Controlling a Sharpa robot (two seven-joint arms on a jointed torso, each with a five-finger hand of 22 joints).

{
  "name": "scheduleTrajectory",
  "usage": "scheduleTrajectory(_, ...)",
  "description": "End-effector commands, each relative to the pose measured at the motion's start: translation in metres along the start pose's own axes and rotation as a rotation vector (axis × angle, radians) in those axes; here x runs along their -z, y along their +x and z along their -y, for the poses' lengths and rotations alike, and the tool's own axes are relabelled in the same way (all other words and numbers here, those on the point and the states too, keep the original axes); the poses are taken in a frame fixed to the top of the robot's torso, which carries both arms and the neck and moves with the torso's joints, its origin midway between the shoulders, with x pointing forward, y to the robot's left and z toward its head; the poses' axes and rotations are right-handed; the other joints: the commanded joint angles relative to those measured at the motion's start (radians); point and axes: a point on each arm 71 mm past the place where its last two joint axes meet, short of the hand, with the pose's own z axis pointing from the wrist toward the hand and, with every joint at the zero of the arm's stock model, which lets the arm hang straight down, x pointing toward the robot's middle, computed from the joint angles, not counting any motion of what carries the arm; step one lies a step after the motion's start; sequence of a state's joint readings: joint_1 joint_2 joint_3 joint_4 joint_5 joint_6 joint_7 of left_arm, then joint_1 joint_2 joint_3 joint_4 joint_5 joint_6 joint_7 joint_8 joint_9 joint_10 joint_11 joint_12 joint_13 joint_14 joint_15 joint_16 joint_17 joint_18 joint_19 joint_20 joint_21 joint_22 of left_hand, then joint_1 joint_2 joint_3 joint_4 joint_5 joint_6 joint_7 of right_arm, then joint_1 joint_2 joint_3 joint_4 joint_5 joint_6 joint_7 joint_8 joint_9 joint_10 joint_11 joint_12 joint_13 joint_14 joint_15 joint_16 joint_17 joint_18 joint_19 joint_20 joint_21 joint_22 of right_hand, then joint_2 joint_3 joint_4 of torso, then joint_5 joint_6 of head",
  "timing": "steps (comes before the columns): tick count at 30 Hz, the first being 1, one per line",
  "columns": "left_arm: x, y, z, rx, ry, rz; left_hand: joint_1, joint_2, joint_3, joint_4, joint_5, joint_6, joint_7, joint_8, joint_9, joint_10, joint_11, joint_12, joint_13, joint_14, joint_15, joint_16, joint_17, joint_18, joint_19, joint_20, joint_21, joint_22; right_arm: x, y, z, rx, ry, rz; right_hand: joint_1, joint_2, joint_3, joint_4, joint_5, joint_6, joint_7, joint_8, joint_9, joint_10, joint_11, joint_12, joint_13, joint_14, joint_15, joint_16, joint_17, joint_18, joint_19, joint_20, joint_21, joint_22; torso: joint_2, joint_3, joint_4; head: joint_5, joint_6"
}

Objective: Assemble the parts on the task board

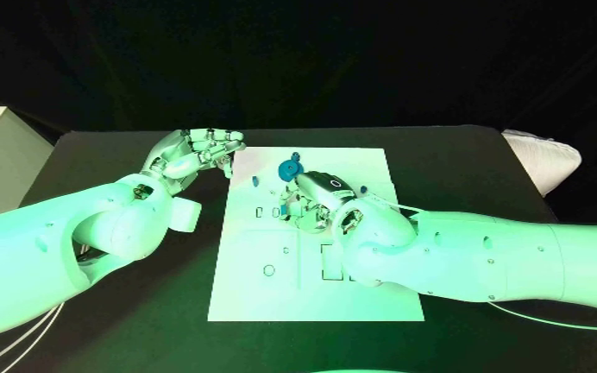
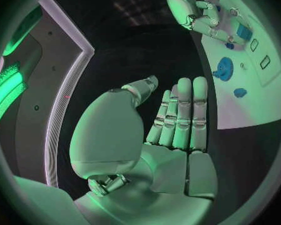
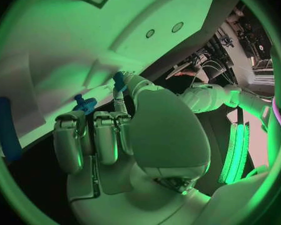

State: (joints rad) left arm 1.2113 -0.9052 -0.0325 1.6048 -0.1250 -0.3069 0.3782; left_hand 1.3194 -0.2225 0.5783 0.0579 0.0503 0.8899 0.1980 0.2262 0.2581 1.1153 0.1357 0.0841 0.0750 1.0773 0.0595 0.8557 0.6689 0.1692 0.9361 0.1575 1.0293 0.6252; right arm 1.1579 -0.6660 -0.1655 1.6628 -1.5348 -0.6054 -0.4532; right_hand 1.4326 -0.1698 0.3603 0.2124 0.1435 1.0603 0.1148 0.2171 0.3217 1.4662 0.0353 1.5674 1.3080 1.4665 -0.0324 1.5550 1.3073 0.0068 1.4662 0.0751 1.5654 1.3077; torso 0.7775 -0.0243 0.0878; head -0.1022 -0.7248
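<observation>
The white task board (image 1: 317,291) lies in the middle of the black table. A blue gear (image 1: 289,168) (image 2: 224,68) sits near its far edge, with a small blue part (image 1: 258,180) (image 2: 240,92) beside it. My right hand (image 1: 326,196) (image 3: 109,135) hovers low over the board's middle, fingers curled down. Its thumb tip touches a small blue part (image 3: 120,80), and another blue part (image 3: 85,105) lies just past the fingers; the one at the thumb is held. My left hand (image 1: 193,153) (image 2: 178,120) is off the board's far left corner, fingers straight, holding nothing.
A blue block (image 1: 286,209) (image 2: 243,31) is held at my right hand's fingertips. A long blue piece (image 3: 6,127) lies on the board. Several empty slots (image 1: 329,261) mark its near half. A white object (image 1: 548,157) lies at the table's right edge.
</observation>
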Motion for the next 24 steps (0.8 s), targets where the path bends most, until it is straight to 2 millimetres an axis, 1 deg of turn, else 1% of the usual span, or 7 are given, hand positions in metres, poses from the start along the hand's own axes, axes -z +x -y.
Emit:
scheduleTrajectory(1,-0.0003,0.0022,0.0004,0.010,0.004,-0.019,-0.003,0.007,-0.001,-0.005,-0.001,-0.006,-0.001,0.000,0.001,-0.002,-0.002,0.003,0.002,-0.008,0.000,0.005,-0.001,0.015,-0.008,-0.001,0.006,0.001,0.0002,0.0037,-0.0018,0.030,-0.011,-0.015,-0.007,-0.001,0.007,0.000,0.005,-0.004,-0.003,0.004,0.010,0.105,-0.003,0.003,0.263,0.097,-0.004,0.006,0.233,-0.007,0.105,-0.007,0.005,0.263,0.000,0.0012,-0.0007,0.002,-0.003)
scheduleTrajectory(5,-0.0003,0.0021,0.0003,0.010,0.004,-0.019,-0.003,0.007,-0.001,-0.005,-0.001,-0.006,-0.001,0.000,0.001,-0.002,-0.002,0.003,0.002,-0.008,0.000,0.005,-0.001,0.015,-0.008,-0.001,0.006,0.001,0.0001,0.0056,-0.0015,0.033,-0.010,-0.019,-0.007,-0.001,0.007,0.000,0.005,-0.004,-0.003,0.004,0.010,0.105,-0.003,0.003,0.263,0.097,-0.004,0.006,0.233,-0.007,0.105,-0.007,0.005,0.263,0.000,0.0001,-0.0012,0.003,-0.007)
scheduleTrajectory(11,-0.0002,0.0019,0.0002,0.010,0.003,-0.019,-0.003,0.007,-0.001,-0.005,-0.001,-0.006,-0.001,0.000,0.001,-0.002,-0.002,0.003,0.002,-0.008,0.000,0.005,-0.001,0.015,-0.008,-0.001,0.006,0.001,-0.0001,0.0070,-0.0015,0.035,-0.011,-0.021,-0.012,-0.006,0.007,0.001,0.006,-0.006,-0.002,0.005,0.010,0.105,-0.002,0.003,0.263,0.097,-0.004,0.005,0.233,-0.007,0.105,-0.007,0.005,0.263,-0.001,0.0009,-0.0023,0.004,-0.009)
scheduleTrajectory(15,-0.0002,0.0018,0.0001,0.010,0.003,-0.019,-0.003,0.007,-0.001,-0.005,-0.001,-0.006,-0.001,0.000,0.001,-0.002,-0.002,0.003,0.002,-0.008,0.000,0.005,-0.001,0.015,-0.008,-0.001,0.006,0.001,-0.0003,0.0078,-0.0014,0.036,-0.011,-0.022,-0.014,-0.008,0.007,0.002,0.006,-0.007,-0.002,0.005,0.010,0.105,-0.002,0.003,0.263,0.097,-0.004,0.005,0.232,-0.007,0.105,-0.007,0.005,0.263,-0.001,0.0013,-0.0019,0.004,-0.008)
scheduleTrajectory(24,0.0000,0.0011,-0.0001,0.009,0.002,-0.018,-0.004,0.007,-0.001,-0.005,-0.001,-0.006,-0.001,0.000,0.001,-0.002,-0.002,0.003,0.001,-0.008,0.000,0.005,-0.002,0.015,-0.008,-0.001,0.007,0.002,-0.0004,0.0086,-0.0002,0.041,-0.009,-0.026,-0.019,-0.012,0.007,0.003,0.006,-0.011,-0.001,0.005,0.010,0.105,-0.001,0.003,0.263,0.097,-0.003,0.005,0.232,-0.007,0.105,-0.006,0.005,0.263,-0.001,-0.0001,-0.0019,0.003,-0.009)
